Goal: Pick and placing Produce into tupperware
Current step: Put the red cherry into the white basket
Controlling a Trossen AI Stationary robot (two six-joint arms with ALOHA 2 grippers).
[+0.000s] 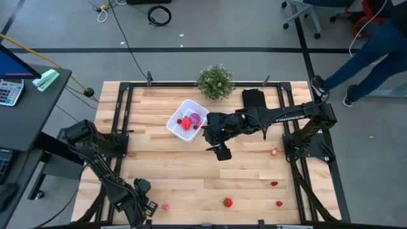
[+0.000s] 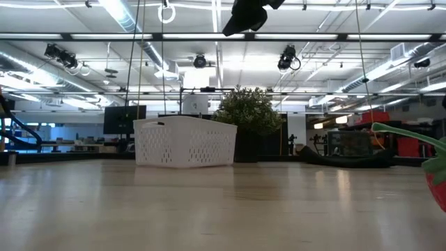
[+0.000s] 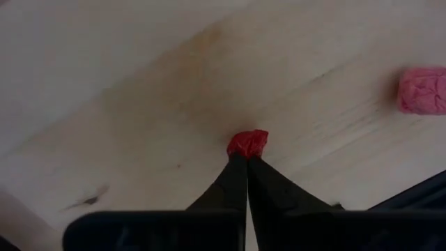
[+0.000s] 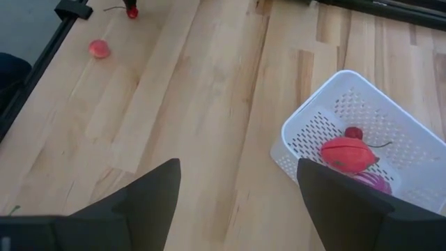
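Note:
My left gripper (image 3: pixel 245 164) points down at the table's near left (image 1: pixel 145 207), shut with a small red piece of produce (image 3: pixel 248 143) at its fingertips. A pink piece (image 3: pixel 422 90) lies on the wood close by (image 1: pixel 165 207). The white tupperware (image 1: pixel 187 119) stands at the far middle, holding a red piece (image 4: pixel 347 155), a purple one (image 4: pixel 377 183) and a small dark red one (image 4: pixel 353 132). My right gripper (image 4: pixel 240 202) hangs open above the table beside the tupperware (image 1: pixel 220 151). More red pieces (image 1: pixel 227 202) lie near the front edge. My left gripper pinches the small red piece by its near edge (image 3: pixel 244 153), only at the very ends of its two fingers. The fingers come from above, pointing steeply down. Whether the piece rests on the wood or is just clear of it, I cannot tell.
A green potted plant (image 1: pixel 215 81) and a black folded cloth (image 1: pixel 253 98) sit at the far edge. Loose produce lies at the right: (image 1: pixel 274 152), (image 1: pixel 274 184), (image 1: pixel 278 203). A red piece with a green stem (image 2: pixel 439 183) shows close at the low view's edge.

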